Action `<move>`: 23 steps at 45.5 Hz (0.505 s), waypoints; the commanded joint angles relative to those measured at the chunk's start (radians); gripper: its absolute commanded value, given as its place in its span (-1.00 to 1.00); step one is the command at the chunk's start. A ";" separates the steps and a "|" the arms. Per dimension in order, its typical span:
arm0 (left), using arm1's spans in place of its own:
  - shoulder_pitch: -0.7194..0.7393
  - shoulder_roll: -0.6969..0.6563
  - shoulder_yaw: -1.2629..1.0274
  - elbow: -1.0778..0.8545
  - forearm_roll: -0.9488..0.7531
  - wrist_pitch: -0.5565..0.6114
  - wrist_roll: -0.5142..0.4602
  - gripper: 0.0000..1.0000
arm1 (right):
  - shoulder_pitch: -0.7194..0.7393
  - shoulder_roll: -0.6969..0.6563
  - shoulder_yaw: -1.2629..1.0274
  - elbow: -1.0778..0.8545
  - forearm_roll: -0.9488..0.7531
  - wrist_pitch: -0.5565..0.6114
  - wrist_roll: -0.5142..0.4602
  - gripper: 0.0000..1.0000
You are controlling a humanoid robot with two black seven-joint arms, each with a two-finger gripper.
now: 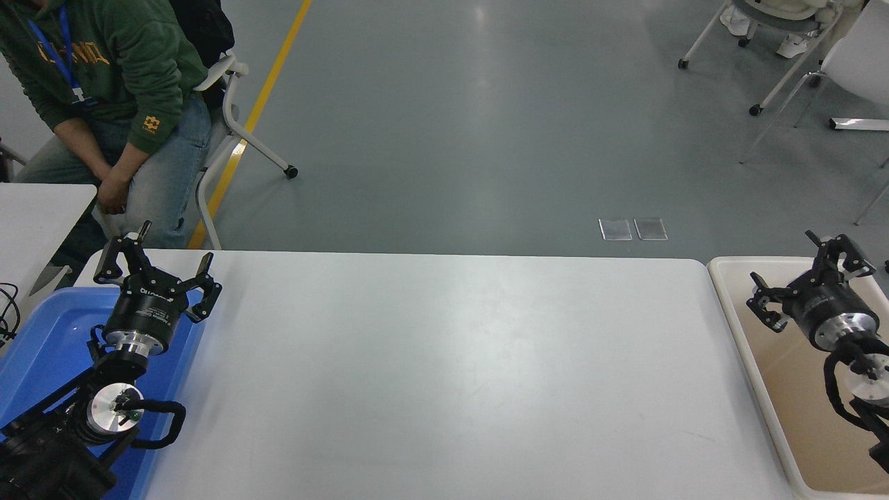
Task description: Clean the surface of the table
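From my head camera the table surface (444,375) fills the middle of the view, a wide matte white top running from the blue tray (42,347) on its left end to the beige bin (726,278) just beside its right end. I see only faint scuffs and glare on it.

My left end effector (154,267) sits at the lower left, over the far corner of the blue tray, where the tray meets the table's left edge. Its fingers (208,278) are spread wide and hold nothing.

My right end effector (806,278) comes in from the right edge and hangs over the beige bin, near the bin's far rim and clear of the table. Its jaws are also spread wide and empty, pointing away from me and a little to the left.

A corner of a second white table (35,215) shows at the left edge. Beyond the far left corner a person in a green hoodie (104,76) sits on a white chair (229,118). More chairs (799,62) stand on the grey floor (472,118) at the upper right, and a yellow line (257,111) crosses it.
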 commanded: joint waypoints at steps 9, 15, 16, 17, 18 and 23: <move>0.000 0.000 0.000 0.000 0.000 0.000 0.000 0.98 | -0.026 0.126 0.080 0.029 -0.002 0.044 0.108 1.00; 0.000 0.000 0.000 0.000 0.000 0.000 0.000 0.98 | 0.009 0.125 0.053 -0.008 -0.077 0.038 0.112 1.00; 0.000 0.000 0.000 0.000 0.000 0.000 0.000 0.98 | 0.015 0.125 0.045 -0.017 -0.093 0.033 0.112 1.00; 0.000 0.000 0.000 0.000 0.000 0.000 0.000 0.98 | 0.020 0.126 0.037 -0.028 -0.107 0.031 0.112 1.00; 0.000 0.000 0.000 0.000 0.000 0.000 0.000 0.98 | 0.024 0.128 0.031 -0.040 -0.118 0.031 0.112 1.00; 0.000 0.000 0.000 0.000 0.000 0.000 0.000 0.98 | 0.064 0.146 0.023 -0.101 -0.132 0.030 0.116 1.00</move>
